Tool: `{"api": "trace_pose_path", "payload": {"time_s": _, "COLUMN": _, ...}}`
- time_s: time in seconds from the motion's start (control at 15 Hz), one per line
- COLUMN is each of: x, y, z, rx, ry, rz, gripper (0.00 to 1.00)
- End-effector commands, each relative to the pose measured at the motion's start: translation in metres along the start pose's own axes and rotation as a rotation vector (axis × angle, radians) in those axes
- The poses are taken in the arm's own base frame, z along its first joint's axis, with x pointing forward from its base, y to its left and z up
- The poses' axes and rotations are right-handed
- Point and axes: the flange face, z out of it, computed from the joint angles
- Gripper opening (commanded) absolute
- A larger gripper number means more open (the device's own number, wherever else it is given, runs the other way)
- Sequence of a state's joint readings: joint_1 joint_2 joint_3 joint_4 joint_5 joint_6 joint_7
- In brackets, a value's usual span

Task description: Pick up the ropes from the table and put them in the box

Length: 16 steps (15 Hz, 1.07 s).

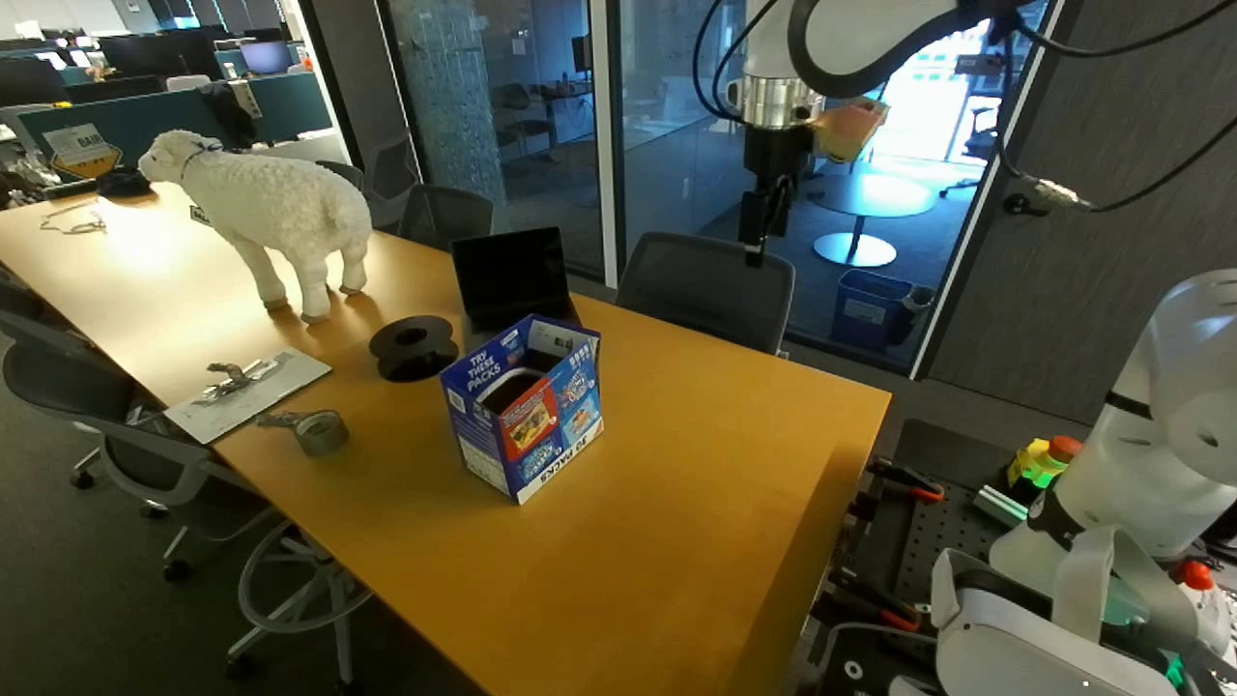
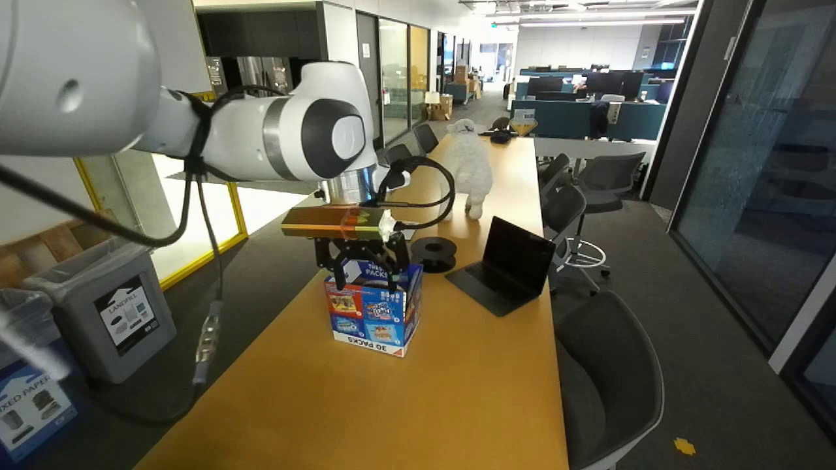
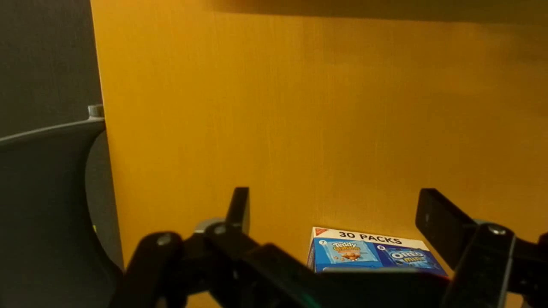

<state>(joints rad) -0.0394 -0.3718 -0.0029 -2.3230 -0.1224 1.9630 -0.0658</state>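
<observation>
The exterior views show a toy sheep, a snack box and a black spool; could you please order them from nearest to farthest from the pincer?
1. Snack box: lower than the pincer.
2. Black spool: farther along the table.
3. Toy sheep: standing farthest along.

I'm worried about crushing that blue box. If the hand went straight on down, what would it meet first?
Probably the table, beside the box; depth is unclear, so how closely the hand would clear the box is hard to judge.
</observation>
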Motion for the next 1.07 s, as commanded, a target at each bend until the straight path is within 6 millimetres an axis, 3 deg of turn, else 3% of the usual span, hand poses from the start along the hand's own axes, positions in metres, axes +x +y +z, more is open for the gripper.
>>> {"api": "trace_pose_path", "payload": {"time_s": 0.0, "x": -0.030, "y": 0.007, "z": -0.011, "rx": -0.008, "ry": 0.035, "rz": 0.117, "gripper": 1.00}}
{"api": "trace_pose_path", "payload": {"time_s": 0.4, "x": -0.026, "y": 0.010, "z": 0.002, "rx": 0.001, "ry": 0.002, "rz": 0.179, "gripper": 1.00}}
{"api": "trace_pose_path", "payload": {"time_s": 1.0, "x": -0.027, "y": 0.010, "z": 0.003, "rx": 0.005, "ry": -0.009, "rz": 0.152, "gripper": 1.00}}
